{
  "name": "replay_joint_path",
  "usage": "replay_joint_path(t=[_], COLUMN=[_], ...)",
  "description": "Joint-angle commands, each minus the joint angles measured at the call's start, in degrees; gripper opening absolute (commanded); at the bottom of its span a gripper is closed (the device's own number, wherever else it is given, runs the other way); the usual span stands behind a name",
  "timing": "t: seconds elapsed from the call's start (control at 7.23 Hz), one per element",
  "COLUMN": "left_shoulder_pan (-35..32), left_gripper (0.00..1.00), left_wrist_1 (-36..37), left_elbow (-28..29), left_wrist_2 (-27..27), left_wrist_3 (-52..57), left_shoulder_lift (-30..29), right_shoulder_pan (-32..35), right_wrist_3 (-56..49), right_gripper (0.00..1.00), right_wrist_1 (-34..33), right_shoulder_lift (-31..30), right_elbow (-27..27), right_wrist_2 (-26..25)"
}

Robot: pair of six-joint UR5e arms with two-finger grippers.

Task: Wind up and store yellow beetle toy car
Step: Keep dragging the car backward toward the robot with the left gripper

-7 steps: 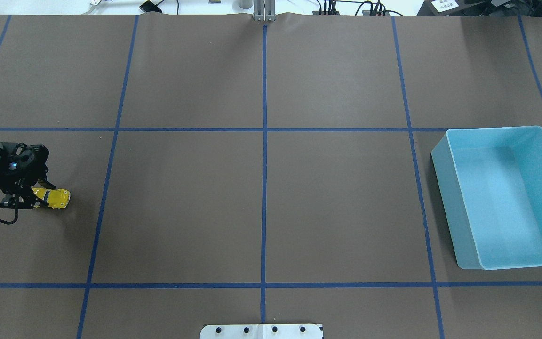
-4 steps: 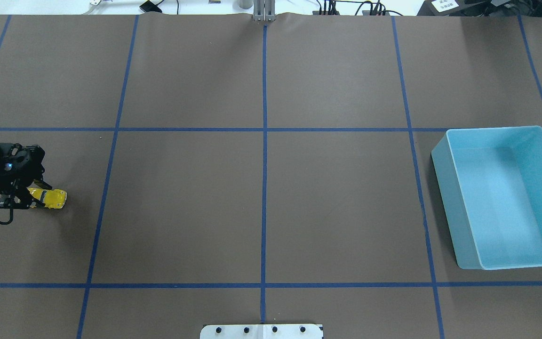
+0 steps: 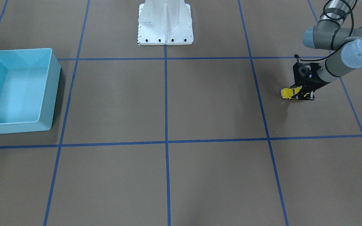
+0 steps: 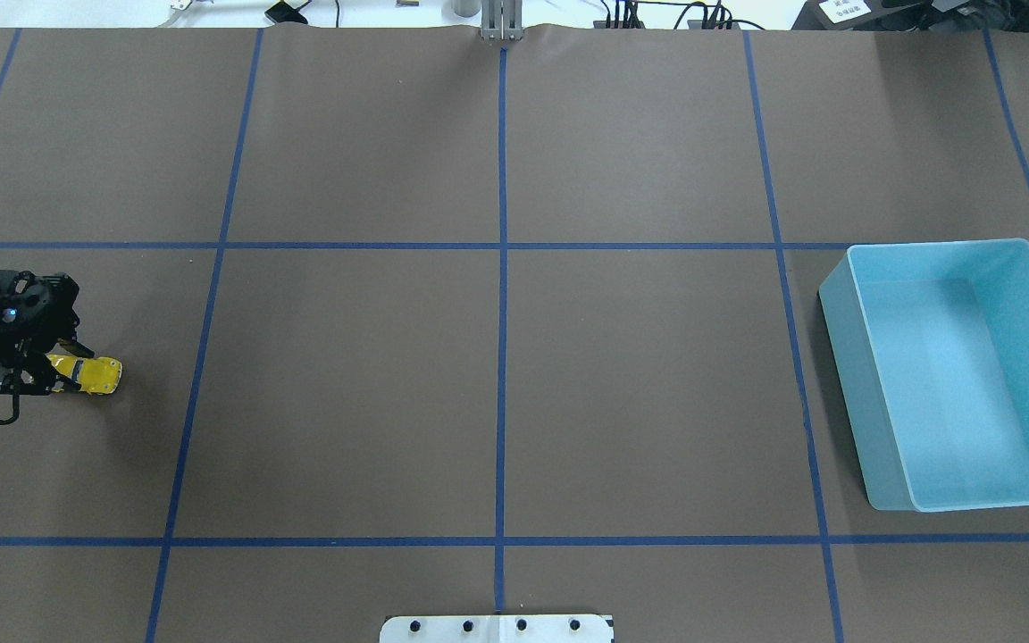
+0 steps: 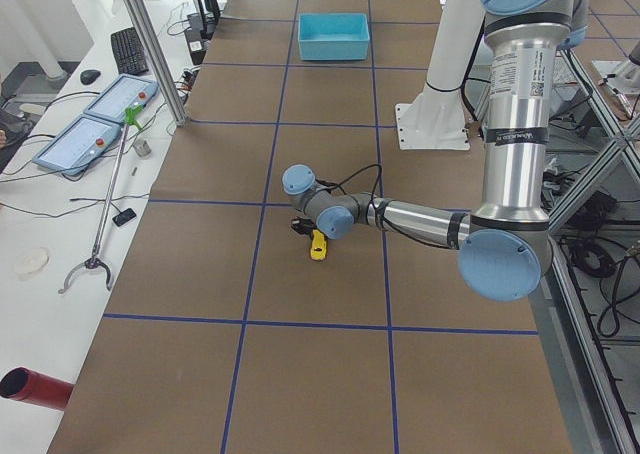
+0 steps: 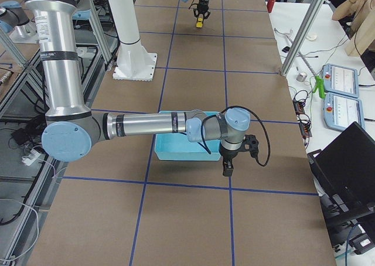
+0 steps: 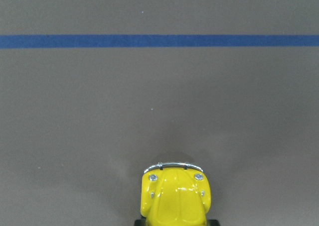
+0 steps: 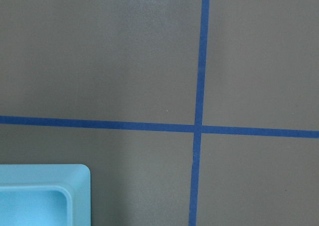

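Left hand (image 4: pixel 62 373) tight around rear of yellow beetle toy car (image 4: pixel 100 375)

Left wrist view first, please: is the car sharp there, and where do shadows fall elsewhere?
Left wrist view: car sharp, small highlights on its bonnet, faint shadow ahead. Front-facing view: dark shadow beside the bin, on the view's left.

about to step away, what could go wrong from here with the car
The left pincer grips only the rear of the small yellow beetle toy car; it may twist or slip. The light blue plastic bin sits at the other end of the brown table, so a released car could veer off course.
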Motion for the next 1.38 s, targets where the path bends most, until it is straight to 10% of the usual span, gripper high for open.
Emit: replay_joint_path(t=[0.0, 1.24], left_shoulder_pan=[-0.7, -3.2], left_gripper=[0.0, 0.0], left_wrist_1=[-0.9, -0.9], left_elbow=[0.6, 2.8], left_wrist_2=[0.1, 0.1], left_wrist_3=[0.4, 6.4], left_shoulder_lift=[0.5, 1.2], right_shoulder_pan=[0.0, 0.0], right_wrist_3=[0.0, 0.0], right_gripper=[1.0, 1.0], right_wrist_1=[0.0, 0.0], right_shoulder_lift=[0.0, 0.2], right_elbow=[0.1, 0.2], right_wrist_2=[0.0, 0.0])
